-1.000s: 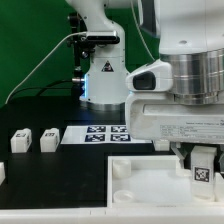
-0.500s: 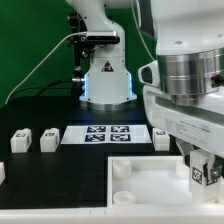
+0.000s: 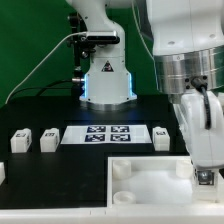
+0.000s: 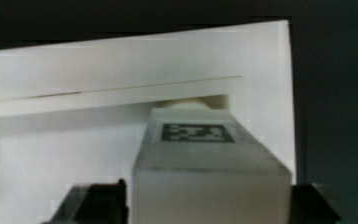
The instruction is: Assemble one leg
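My gripper [image 3: 205,172] is shut on a leg [image 4: 202,165], a small white post with a black-and-white tag [image 4: 197,133] on its face. In the wrist view the leg fills the space between the dark fingers [image 4: 98,203] and stands over a corner socket of the large flat white panel [image 4: 123,70]. In the exterior view the gripper hangs over the panel's [image 3: 150,185] near right corner, and the leg's lower end [image 3: 205,177] just shows beneath the fingers.
Two more white legs [image 3: 20,141] [image 3: 49,139] stand on the black table at the exterior view's left, another [image 3: 160,137] right of the marker board [image 3: 105,133]. My own base [image 3: 105,75] stands behind. A white piece [image 3: 2,172] sits at the left edge.
The wrist has turned and the gripper has stayed in place over the panel's corner. The leg's tag still faces the exterior camera.
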You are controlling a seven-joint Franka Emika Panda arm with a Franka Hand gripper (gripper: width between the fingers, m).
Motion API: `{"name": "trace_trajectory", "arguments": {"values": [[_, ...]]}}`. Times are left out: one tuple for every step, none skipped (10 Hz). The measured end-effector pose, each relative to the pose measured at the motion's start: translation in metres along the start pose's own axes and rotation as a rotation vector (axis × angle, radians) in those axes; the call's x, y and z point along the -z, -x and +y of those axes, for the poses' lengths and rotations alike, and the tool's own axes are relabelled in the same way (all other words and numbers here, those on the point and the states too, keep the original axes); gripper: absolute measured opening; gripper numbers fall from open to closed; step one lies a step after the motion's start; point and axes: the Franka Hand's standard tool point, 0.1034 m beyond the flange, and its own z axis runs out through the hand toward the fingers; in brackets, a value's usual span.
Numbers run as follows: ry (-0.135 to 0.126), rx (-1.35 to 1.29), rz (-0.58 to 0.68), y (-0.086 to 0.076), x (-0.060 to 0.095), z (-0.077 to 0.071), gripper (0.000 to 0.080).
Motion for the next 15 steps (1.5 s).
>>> {"name": "trace_trajectory", "arguments": {"values": [[0.000,0.003,0.000,0.001,0.000,0.000,0.0527],[0.002,0.203,0.002,0.002,0.003,-0.003,0.0527],[0.006,0.413,-0.004,0.007,0.006,-0.006,0.0626],[0.005,0.574,-0.011,0.014,0.006,-0.005,0.0643],[0.003,0.686,-0.014,0.016,0.005,-0.004,0.0648],[0.003,0.767,-0.013,0.015,0.005,-0.004,0.0648],[0.002,0.882,-0.013,0.014,0.005,-0.004,0.0648],[0.010,1.033,-0.008,0.012,0.005,-0.004,0.0649],[0.038,1.220,0.007,0.007,0.004,-0.003,0.0649],[0.050,1.385,0.024,0.005,0.005,-0.006,0.0649],[0.061,1.517,0.034,0.006,0.005,-0.006,0.0649],[0.058,1.459,0.032,0.006,0.004,-0.006,0.0527],[0.058,1.457,0.033,0.005,0.004,-0.006,0.0392],[0.056,1.424,0.032,0.006,0.004,-0.006,0.0392],[0.053,1.283,0.034,0.005,0.004,-0.005,0.0292]]}}
